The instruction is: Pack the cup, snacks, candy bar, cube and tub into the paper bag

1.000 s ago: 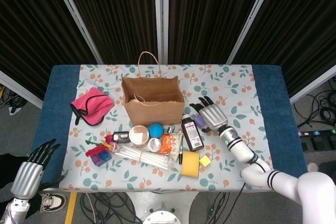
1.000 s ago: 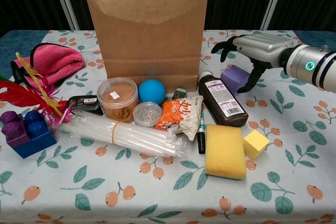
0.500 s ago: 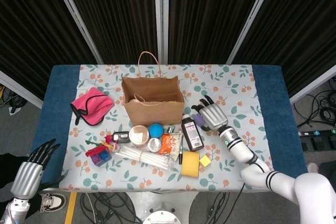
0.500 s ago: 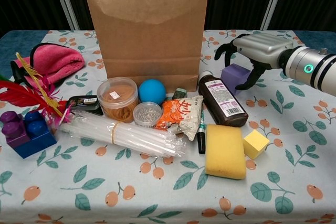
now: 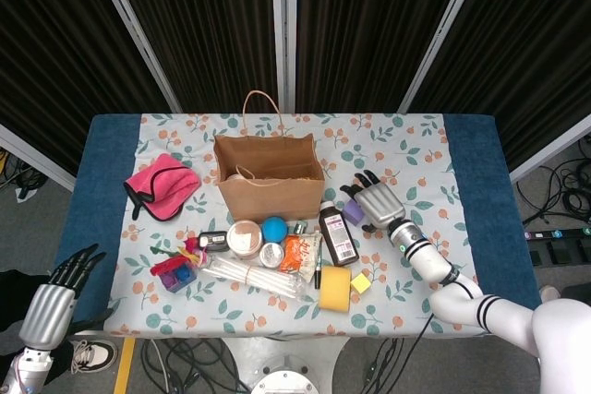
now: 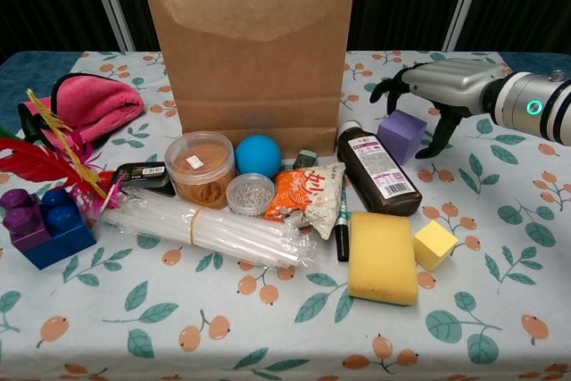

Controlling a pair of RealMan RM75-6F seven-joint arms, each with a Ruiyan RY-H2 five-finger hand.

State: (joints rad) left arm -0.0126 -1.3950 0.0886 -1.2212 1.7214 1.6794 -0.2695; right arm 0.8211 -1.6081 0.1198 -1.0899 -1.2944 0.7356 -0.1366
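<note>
The purple cube point(image 6: 401, 135) sits on the cloth right under my right hand point(image 6: 434, 95), fingers arched over its top and the thumb hanging down on its near right side; I can't tell from either view whether any finger is touching it, and I would not call it gripped. It looks to me like a small foam or light plastic block: light, flat-faced, probably a bit slick, so I'd take it across two opposite side faces, thumb against fingers, and squeeze gently so it doesn't squirt out. Just on the bag side of my hand lies the brown bottle point(image 6: 378, 170), close enough that a sloppy closing could nudge it. Further that way stands the bag point(image 6: 250, 42), upright and open at the top, so the cube has to be lifted high to clear the rim; the paper is thin and could tip if I knock it. Below my hand toward me are the small yellow cube point(image 6: 434, 244) and the yellow sponge point(image 6: 382, 256). Past the bottle are the orange snack packet point(image 6: 303, 194), soft and crinkly, the tub point(image 6: 200, 168) with its clear lid, rigid and best held around its wall, and the blue ball point(image 6: 258, 155). My left hand point(image 5: 55, 300) hangs off the table's near corner, fingers spread, holding nothing.
</note>
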